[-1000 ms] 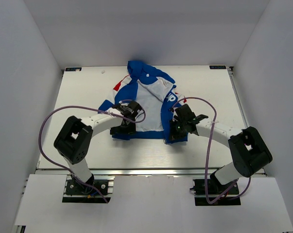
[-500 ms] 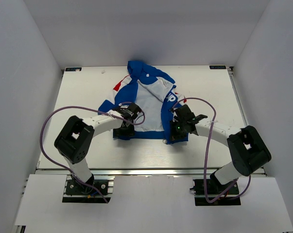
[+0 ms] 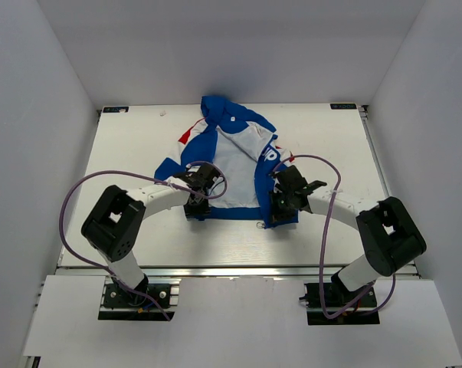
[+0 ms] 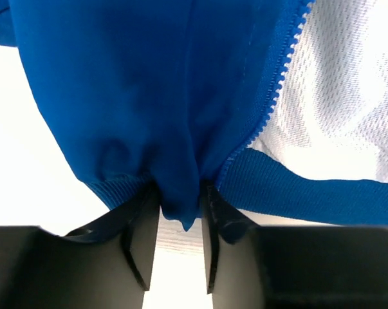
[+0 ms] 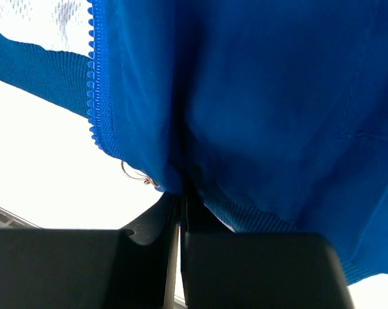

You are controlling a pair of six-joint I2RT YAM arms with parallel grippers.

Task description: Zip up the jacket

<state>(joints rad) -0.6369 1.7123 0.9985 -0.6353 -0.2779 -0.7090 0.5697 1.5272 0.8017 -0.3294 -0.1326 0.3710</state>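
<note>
Left pincer [image 4: 179, 206] is closing on the jacket [image 3: 215, 134]: in the left wrist view its two fingers stand partly apart at the bottom centre of the frame, with a bunched fold of blue hem filling the gap and touching both. Right pincer [image 5: 181, 193] is closed almost flat on a thinner fold of the same hem, low in the right wrist view. In the overhead view the jacket lies open in the upper middle of the table [image 3: 131, 146], with its white lining [image 3: 234, 165] facing up, its hood toward the top of the frame and its hem toward the bottom. Each pincer is at one bottom corner of the front opening, the left to the left of the lining and the right to its right. This placement is judged deliberate, since holding both panels close to the zipper ends allows the two rows to be drawn together and aligned. One row of zipper teeth [image 4: 271, 96] runs diagonally at the upper right of the left wrist view. The other row of teeth [image 5: 94, 84] runs down the left side of the right wrist view. A small metal ring [image 5: 139, 175] shows just below its end, possibly the pull. The two rows remain well apart, so zipping has not begun.
</note>
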